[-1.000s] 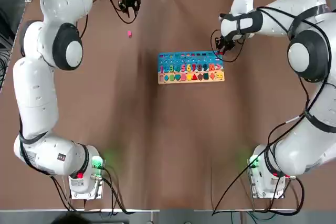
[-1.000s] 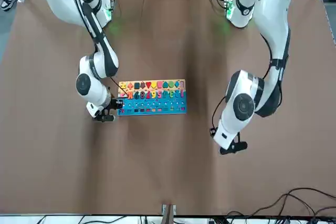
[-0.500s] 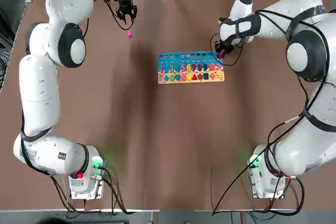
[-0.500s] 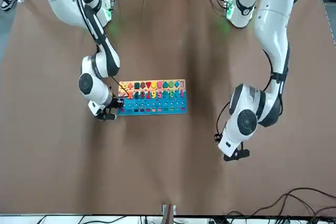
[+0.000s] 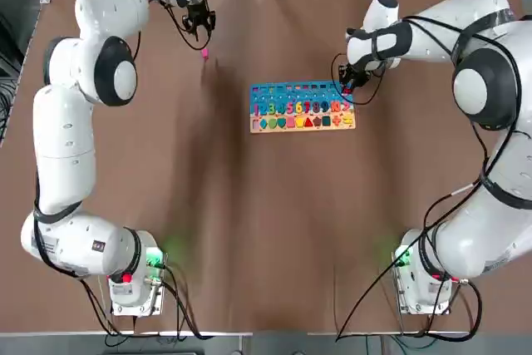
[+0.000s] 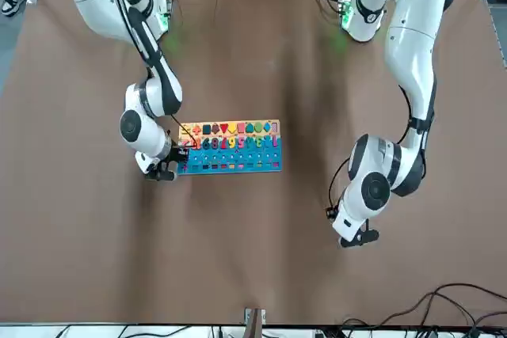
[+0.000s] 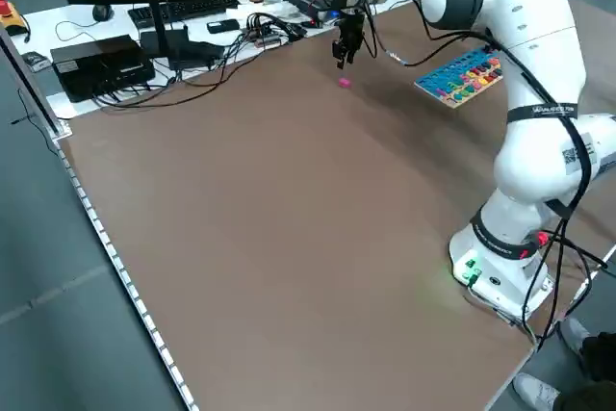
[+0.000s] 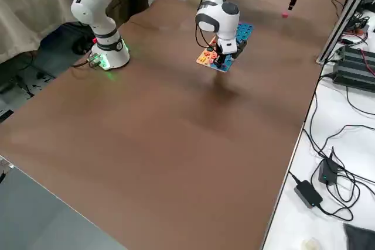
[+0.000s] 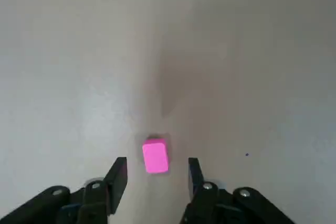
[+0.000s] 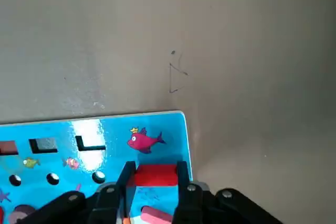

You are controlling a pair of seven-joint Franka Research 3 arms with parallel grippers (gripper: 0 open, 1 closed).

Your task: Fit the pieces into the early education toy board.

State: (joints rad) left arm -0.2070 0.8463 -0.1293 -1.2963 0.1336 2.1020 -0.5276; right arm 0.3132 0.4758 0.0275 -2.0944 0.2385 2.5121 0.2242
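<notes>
1. left gripper (image 5: 202, 27) of mine hangs over the far-left part of the brown table (image 5: 249, 230), fingers parted and nothing between them yet.
2. in my left wrist view the small pink rectangular toy piece (image 9: 155, 156) lies flat on the table in the gap between my two black fingers (image 9: 118, 178), touching neither, its long axis running along the fingers and not across the gap.
3. from overhead that pink piece (image 5: 204, 53) sits just at 6 o'clock of my left gripper, well apart from the flat rectangular early education toy board with its blue upper part and tan wooden lower strip (image 5: 302, 106), which lies toward 4 o'clock of the piece.
4. my judgement: the piece is already lined up with the gap, so the coming move is mostly a straight descent, then a squeeze across its short sides; no wrist turn looks needed.
5. right gripper (image 10: 153, 179) of mine is clamped on a small red rectangular block (image 10: 155, 175) and poised over the blue right end of the board, by the little pink fish picture (image 10: 142, 140).
6. my left arm is far the nearer to the pink piece; the right is busy at the board's 3 o'clock end.
7. the risk i see is a fingertip nudging so small a piece sideways on the way down.
</notes>
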